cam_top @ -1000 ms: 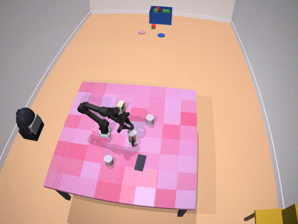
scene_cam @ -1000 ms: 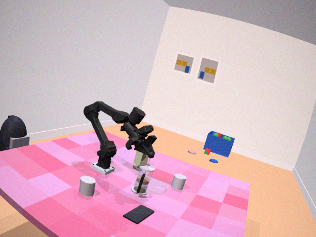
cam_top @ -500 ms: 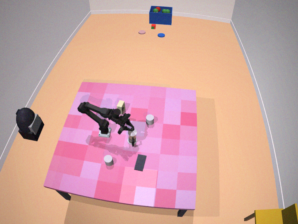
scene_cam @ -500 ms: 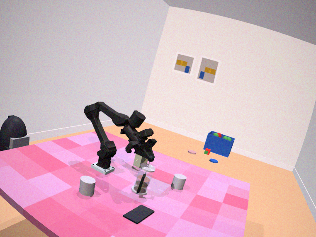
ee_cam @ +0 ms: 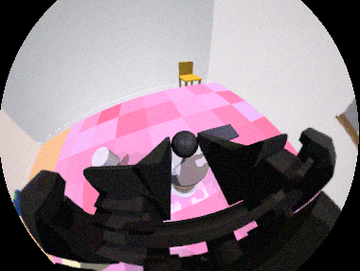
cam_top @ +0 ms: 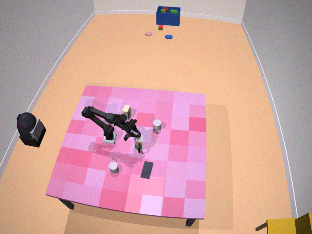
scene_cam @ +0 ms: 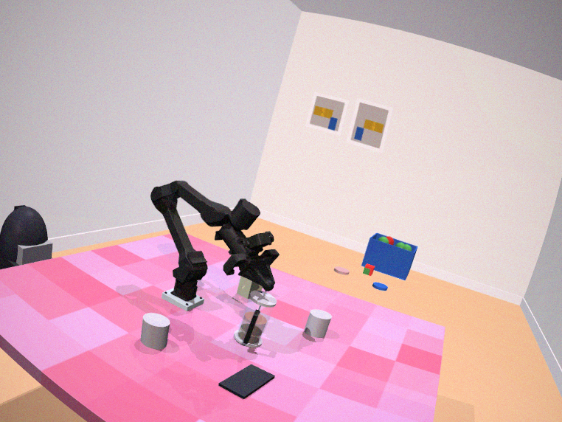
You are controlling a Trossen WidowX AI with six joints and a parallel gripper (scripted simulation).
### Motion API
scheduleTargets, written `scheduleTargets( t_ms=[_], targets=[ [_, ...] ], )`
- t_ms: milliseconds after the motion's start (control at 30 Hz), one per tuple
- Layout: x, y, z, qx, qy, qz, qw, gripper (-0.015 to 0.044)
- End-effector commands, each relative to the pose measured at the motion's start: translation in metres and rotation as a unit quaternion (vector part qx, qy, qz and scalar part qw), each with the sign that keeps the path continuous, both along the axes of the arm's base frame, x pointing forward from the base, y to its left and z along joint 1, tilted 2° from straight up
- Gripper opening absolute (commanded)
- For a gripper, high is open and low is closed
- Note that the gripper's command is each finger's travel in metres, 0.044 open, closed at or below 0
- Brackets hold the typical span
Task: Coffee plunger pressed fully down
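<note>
Now the gripper (ee_cam: 184, 163), part closed on the knob (ee_cam: 185, 142), could tip the press (scene_cam: 251, 329), seemingly upright, if it pushes off-axis.

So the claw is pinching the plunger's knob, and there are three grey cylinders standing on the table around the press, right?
Not quite: there are two grey cylinders, not three, as the top view shows. The rest holds: the gripper is shut on the knob above the press.
</note>
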State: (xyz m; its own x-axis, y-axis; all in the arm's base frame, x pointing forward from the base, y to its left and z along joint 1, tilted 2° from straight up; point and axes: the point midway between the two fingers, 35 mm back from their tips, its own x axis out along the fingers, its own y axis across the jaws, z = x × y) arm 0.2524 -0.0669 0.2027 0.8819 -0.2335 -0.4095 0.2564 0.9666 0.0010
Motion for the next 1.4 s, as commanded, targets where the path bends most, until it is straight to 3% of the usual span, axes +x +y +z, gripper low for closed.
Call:
scheduleTargets(
  t_ms=[0,1367],
  targets=[
    [0.0008,-0.0002,-0.0127,0.003,0.02,0.002,1.0,0.0128],
    [0.0044,-0.0014,-0.0056,0.003,0.01,0.0,1.0,0.0128]
  ],
)
